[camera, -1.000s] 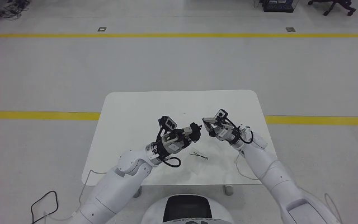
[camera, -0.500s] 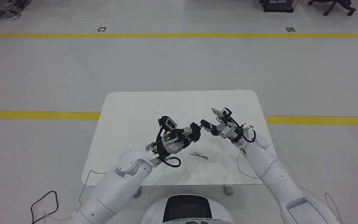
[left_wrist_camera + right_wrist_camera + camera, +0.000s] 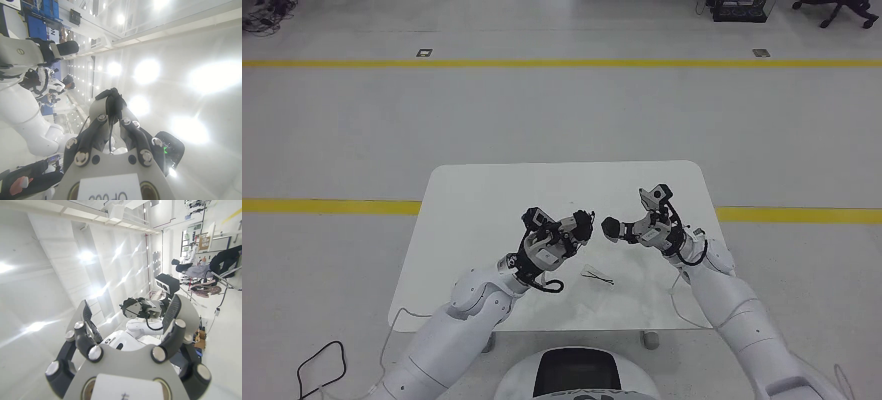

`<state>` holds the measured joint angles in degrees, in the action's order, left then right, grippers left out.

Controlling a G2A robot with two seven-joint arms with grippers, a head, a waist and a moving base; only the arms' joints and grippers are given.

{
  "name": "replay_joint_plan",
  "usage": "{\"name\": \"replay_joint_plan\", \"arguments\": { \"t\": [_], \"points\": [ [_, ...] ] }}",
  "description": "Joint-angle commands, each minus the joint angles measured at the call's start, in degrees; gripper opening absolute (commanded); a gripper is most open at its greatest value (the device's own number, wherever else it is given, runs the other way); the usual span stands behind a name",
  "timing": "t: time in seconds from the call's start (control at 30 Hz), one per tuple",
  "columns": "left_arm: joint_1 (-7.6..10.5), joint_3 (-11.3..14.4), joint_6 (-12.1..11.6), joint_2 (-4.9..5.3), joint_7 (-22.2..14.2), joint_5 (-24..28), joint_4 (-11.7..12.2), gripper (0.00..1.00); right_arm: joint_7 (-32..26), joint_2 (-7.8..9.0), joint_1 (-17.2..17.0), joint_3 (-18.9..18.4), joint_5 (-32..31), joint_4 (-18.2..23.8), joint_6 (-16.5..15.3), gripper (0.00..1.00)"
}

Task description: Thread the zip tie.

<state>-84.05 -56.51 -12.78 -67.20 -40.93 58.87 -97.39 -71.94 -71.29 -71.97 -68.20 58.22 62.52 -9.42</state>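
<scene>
Zip tie (image 3: 111,129): we judge it light, springy; grip near tip.
Left tool (image 3: 113,99): pinching it.
Right tool (image 3: 613,228): wide, empty.

Left gripper (image 3: 582,226) and right gripper (image 3: 610,228) — the 2 apart, facing — hang above table (image 3: 472,200); zip ties (image 3: 597,277) lie on it.

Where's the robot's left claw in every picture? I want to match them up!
Top view: the left claw hangs over the middle of the table, tips facing the right claw.
Left wrist view: the left claw is near the centre, close up, shut on a thin black zip tie.
Right wrist view: the left claw is farther off, framed by the open right claw.
Shared landmark: its black-wrapped fingertips.
</scene>
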Motion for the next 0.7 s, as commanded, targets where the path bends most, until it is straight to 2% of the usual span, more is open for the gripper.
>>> {"name": "replay_joint_plan", "arguments": {
  "t": [0.0,0.1,0.17,0.37,0.67],
  "points": [
    [0.0,0.0,0.0,0.0,0.1,0.1,0.0,0.0,0.0,-0.01,0.1,0.0,0.0,-0.1,0.0,1.0],
    [0.01,0.0,0.0,-0.03,0.5,0.2,-0.1,0.0,0.0,-0.01,0.1,0.0,0.0,-0.1,0.0,1.0],
    [-0.21,0.0,0.3,-0.15,0.7,1.8,-0.9,0.0,1.7,0.02,-0.7,-0.4,-0.3,1.7,-0.7,1.0],
    [-0.81,-0.7,0.8,-0.3,-1.4,6.7,-1.8,0.0,2.2,0.45,-2.6,-2.4,-0.6,4.7,-1.5,1.0],
    [-1.34,-1.4,1.6,-0.51,-4.2,10.4,-2.9,0.0,2.9,0.53,-3.5,-3.3,-0.6,6.0,-1.3,1.0]
  ]
}}
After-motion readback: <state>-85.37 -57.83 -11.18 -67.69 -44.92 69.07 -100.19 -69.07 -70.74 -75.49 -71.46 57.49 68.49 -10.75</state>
